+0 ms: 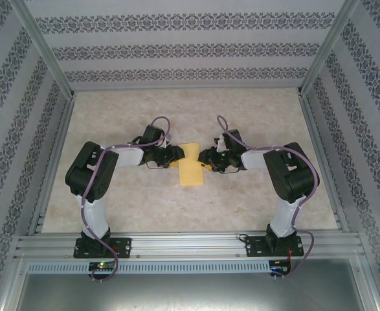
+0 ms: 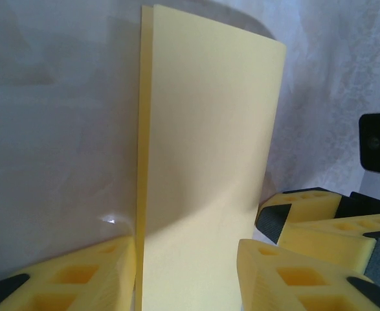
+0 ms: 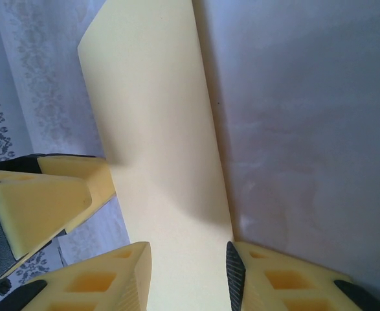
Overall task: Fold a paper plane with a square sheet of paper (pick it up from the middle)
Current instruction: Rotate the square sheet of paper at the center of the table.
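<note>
The square sheet of paper (image 1: 191,170) lies on the table folded in half, a narrow yellow rectangle with two layers showing along one long edge (image 2: 209,149). Both grippers are near the middle of its length, one at each long side. My left gripper (image 1: 175,154) (image 2: 186,251) is open, its jaws astride the strip's width, one finger at the doubled edge and the other overlapping the opposite edge. My right gripper (image 1: 206,159) (image 3: 188,253) is open too, straddling the strip (image 3: 157,129), its dark pad against one long edge. No paper plane shape has formed.
The beige table (image 1: 254,201) is ringed by patterned walls and a metal frame (image 1: 183,243) along the near edge. The two grippers' fingers are about a strip's width apart: the right one's fingers (image 2: 319,217) show in the left wrist view, the left one's (image 3: 44,194) in the right.
</note>
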`<state>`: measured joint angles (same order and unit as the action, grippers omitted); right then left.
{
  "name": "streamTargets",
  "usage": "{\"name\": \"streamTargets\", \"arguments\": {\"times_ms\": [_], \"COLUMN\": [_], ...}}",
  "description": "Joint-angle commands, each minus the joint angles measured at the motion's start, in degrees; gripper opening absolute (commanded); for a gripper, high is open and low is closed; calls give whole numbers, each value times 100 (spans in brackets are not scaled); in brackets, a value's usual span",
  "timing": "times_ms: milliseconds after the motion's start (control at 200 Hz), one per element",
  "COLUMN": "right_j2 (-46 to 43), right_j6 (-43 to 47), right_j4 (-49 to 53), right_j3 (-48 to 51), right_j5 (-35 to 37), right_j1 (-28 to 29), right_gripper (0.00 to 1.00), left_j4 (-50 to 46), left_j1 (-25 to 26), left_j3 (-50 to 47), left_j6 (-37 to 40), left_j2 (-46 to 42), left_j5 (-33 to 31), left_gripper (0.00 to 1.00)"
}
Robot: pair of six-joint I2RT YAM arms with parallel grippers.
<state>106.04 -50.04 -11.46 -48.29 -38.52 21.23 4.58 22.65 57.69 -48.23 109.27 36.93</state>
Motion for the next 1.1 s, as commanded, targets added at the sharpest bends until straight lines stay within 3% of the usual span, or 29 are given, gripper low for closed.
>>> {"name": "streamTargets", "arguments": {"times_ms": [0, 280, 450, 614, 749, 904, 1099], "right_j2": [179, 197, 189, 9, -373, -918, -1528], "right_j6": [-34, -65, -72, -89, -30, 276, 985], "right_j4": [74, 31, -5, -44, 116, 589, 1024], "right_j3": [149, 172, 159, 141, 167, 147, 185], "right_j5": [144, 153, 84, -39, 9, 222, 723], "right_j1": [-1, 0, -5, 4, 4, 27, 366], "right_gripper": [37, 37, 37, 39, 41, 42, 42], "left_j4": [254, 319, 351, 173, -677, -2415, -3160], "left_j1": [105, 130, 132, 119, 73, 29, -127], "left_j3": [122, 124, 163, 348, 873, 1689, 1985], "left_j6": [-73, -79, -66, 106, 852, 2142, 2763], "left_j2": [60, 18, -27, 38, 171, 387, 509], "left_j5": [126, 130, 202, 301, 608, 811, 1081], "left_gripper": [44, 37, 23, 4, 0, 0, 0]}}
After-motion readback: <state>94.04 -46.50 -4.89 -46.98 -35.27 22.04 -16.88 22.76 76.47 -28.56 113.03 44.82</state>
